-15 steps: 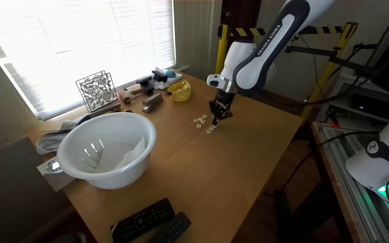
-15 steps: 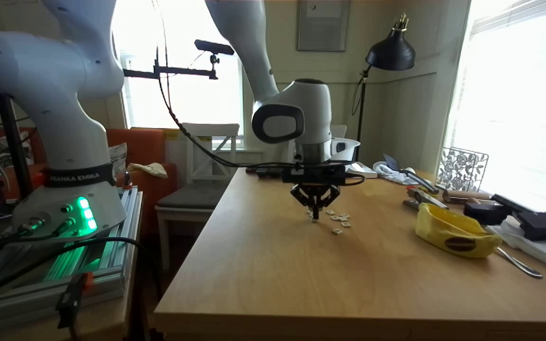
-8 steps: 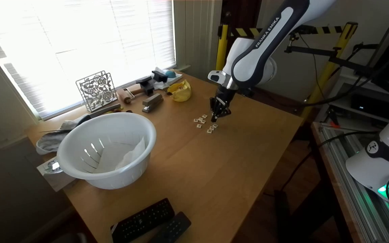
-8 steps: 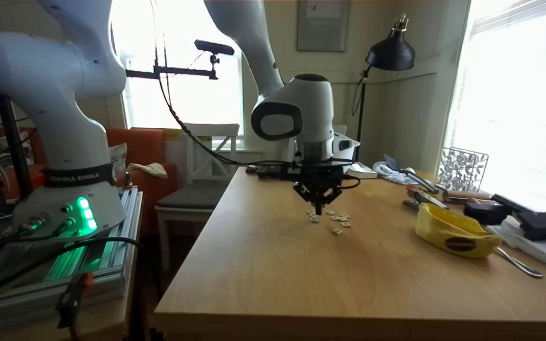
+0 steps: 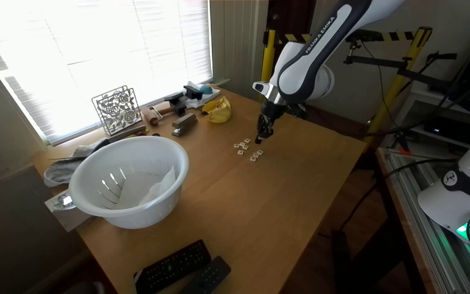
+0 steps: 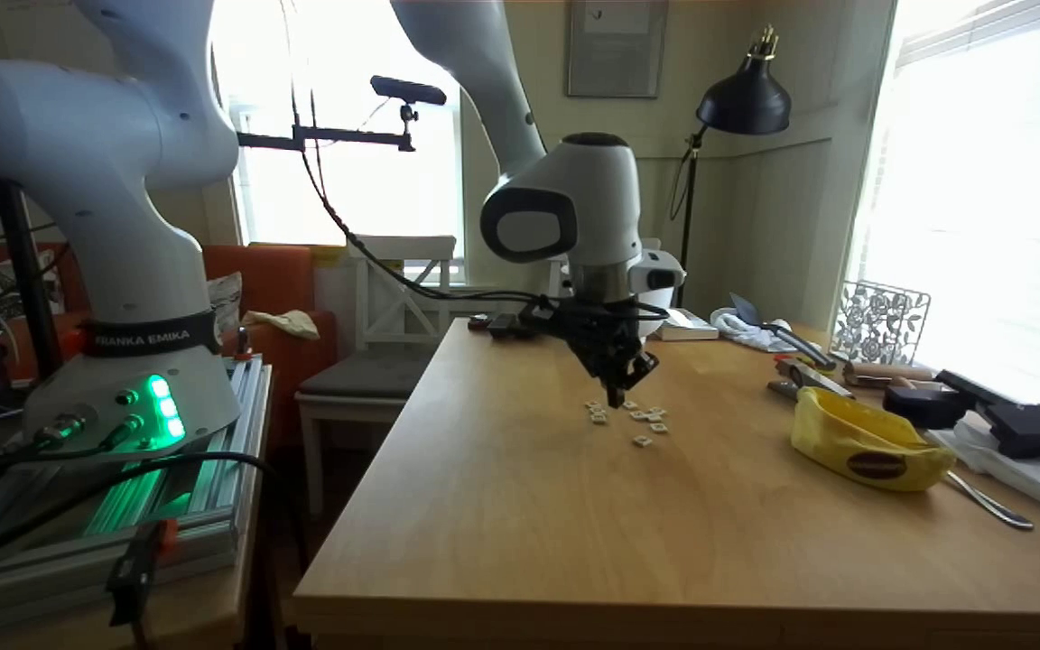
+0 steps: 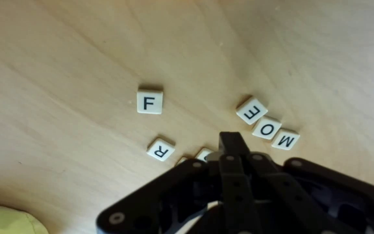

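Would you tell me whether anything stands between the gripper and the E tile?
Nothing visible does: in the wrist view, the line from the gripper to the E tile is clear. The O tile sits close beside it, off that line.

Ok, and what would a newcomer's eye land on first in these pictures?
Probably the big white slotted bowl on the table, at the left of an exterior view. Next, likely the shut black fingers, near scattered white letter tiles, one clearly marked F in the wrist view. The bright yellow pouch would also stand out, on the table in both exterior views.
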You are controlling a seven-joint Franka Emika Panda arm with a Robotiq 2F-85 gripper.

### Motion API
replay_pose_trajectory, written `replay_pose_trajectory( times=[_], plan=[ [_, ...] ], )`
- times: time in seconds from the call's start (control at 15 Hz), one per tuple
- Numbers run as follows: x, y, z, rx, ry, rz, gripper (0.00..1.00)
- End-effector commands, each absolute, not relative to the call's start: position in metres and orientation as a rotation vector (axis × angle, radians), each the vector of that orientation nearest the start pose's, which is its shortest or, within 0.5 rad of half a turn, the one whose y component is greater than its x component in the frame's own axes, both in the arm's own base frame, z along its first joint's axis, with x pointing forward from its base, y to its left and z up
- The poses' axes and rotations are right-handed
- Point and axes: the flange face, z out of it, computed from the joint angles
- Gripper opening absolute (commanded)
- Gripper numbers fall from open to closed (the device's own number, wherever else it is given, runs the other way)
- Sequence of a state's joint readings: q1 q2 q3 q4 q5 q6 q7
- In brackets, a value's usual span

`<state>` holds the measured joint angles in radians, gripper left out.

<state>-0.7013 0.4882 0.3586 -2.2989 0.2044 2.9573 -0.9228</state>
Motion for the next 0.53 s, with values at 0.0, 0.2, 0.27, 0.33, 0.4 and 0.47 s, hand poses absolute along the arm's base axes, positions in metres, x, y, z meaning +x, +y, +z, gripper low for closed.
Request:
replay_pose_trajectory(
  times=[0.0, 0.2, 0.27, 0.33, 0.4, 0.47],
  plan=[
    [0.517, -0.181, 0.171, -3.022, -0.262, -0.429, 0.0],
    [0.529, -0.175, 0.171, -3.027, -0.137, -0.447, 0.0],
    [0.533, -0.173, 0.171, -3.027, -0.099, -0.449, 0.0],
    [0.536, -0.172, 0.171, -3.029, -0.066, -0.454, 0.0],
    [0.54, -0.171, 0.171, -3.031, -0.033, -0.453, 0.0],
    [0.543, -0.171, 0.171, -3.033, -0.003, -0.455, 0.0]
  ],
)
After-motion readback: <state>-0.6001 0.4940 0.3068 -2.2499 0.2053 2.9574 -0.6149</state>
